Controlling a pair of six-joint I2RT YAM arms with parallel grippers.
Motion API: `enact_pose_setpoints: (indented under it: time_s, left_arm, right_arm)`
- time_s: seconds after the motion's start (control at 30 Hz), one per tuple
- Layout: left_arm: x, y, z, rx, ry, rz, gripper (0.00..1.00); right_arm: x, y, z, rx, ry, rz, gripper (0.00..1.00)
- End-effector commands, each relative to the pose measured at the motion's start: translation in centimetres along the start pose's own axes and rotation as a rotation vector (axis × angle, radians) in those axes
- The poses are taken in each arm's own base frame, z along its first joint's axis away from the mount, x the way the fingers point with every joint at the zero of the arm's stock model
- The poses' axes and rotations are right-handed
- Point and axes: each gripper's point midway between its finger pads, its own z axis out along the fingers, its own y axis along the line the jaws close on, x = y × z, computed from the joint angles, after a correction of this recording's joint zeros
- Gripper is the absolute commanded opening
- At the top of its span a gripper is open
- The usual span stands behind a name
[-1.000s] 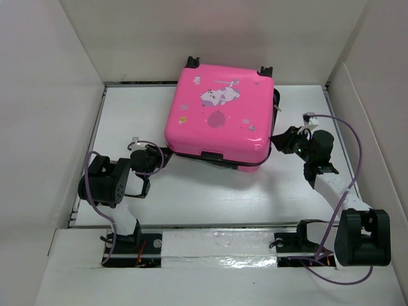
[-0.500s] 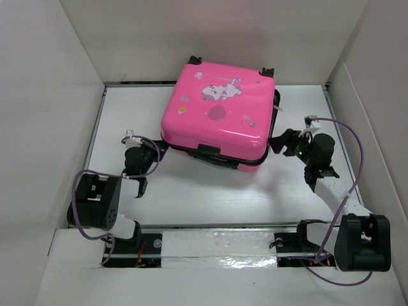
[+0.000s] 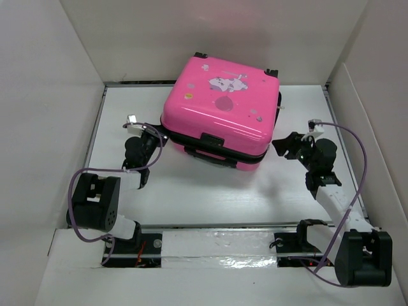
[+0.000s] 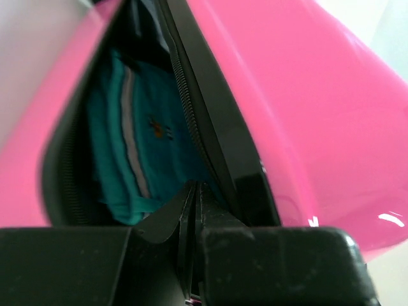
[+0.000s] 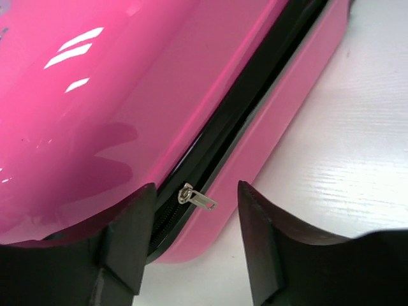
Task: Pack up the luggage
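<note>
I see the pink suitcase (image 3: 220, 105) ajar, teal garment (image 4: 121, 146) inside; left claw (image 4: 194, 194) clenched empty, right claw (image 5: 196, 191) released around its zipper pull (image 5: 199, 199).

Seen from above, the tips of my left jaws are lost against the dark trim at the near-left corner of the luggage (image 3: 220, 108), so I cannot tell what they touch. The lid covers most of the lower shell, and the stickers (image 3: 224, 83) are too small to read. My left wrist view blurs the pink shell up close and cuts it off. Only a slice of teal cloth (image 4: 124, 140) shows in the gap, and I cannot tell what kind. My right wrist view crops the luggage at top and left, and beyond the zipper pull (image 5: 196, 199) the seam sinks into shadow.
</note>
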Motion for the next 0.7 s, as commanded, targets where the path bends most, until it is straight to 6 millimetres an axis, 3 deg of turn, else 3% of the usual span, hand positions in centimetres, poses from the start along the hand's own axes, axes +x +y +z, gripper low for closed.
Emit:
enact_pose_setpoints:
  time_s: [0.0, 0.03, 0.13, 0.27, 0.37, 0.4, 0.57, 0.6, 0.67]
  left_arm:
    - [-2.4, -13.9, -1.7, 0.509, -0.105, 0.133, 0.0]
    - [-2.3, -13.6, -1.6, 0.501, -0.1, 0.122, 0.0]
    - [-1.8, -12.3, -1.6, 0.463, -0.088, 0.109, 0.0]
    - [-0.3, -9.5, -1.5, 0.381, -0.043, 0.077, 0.0]
    - [0.3, -8.6, -0.5, 0.328, -0.001, 0.079, 0.0]
    - [0.9, -7.2, 0.1, 0.259, 0.036, 0.087, 0.0]
    - [1.6, -6.4, 0.7, 0.175, 0.106, 0.134, 0.0]
    - [2.1, -4.7, 0.8, 0.098, 0.143, 0.165, 0.0]
    - [1.6, -4.9, 0.7, 0.053, 0.145, 0.21, 0.0]
  right_arm:
    - [-0.5, -1.0, -0.6, 0.076, -0.044, -0.005, 0.55]
    - [-0.6, -1.1, -0.8, 0.085, -0.051, -0.007, 0.44]
    - [-0.6, -1.4, -1.3, 0.11, -0.063, -0.011, 0.36]
    - [-0.6, -1.6, -1.7, 0.13, -0.076, -0.011, 0.35]
    - [-0.6, -1.5, -1.8, 0.126, -0.076, -0.011, 0.35]
    - [-0.6, -1.5, -1.9, 0.126, -0.076, -0.013, 0.35]
    - [-1.0, -1.3, -2.8, 0.136, -0.102, -0.034, 0.16]
    - [-0.9, -1.3, -2.9, 0.142, -0.1, -0.035, 0.13]
    - [-1.3, -1.0, -3.3, 0.134, -0.106, -0.05, 0.1]
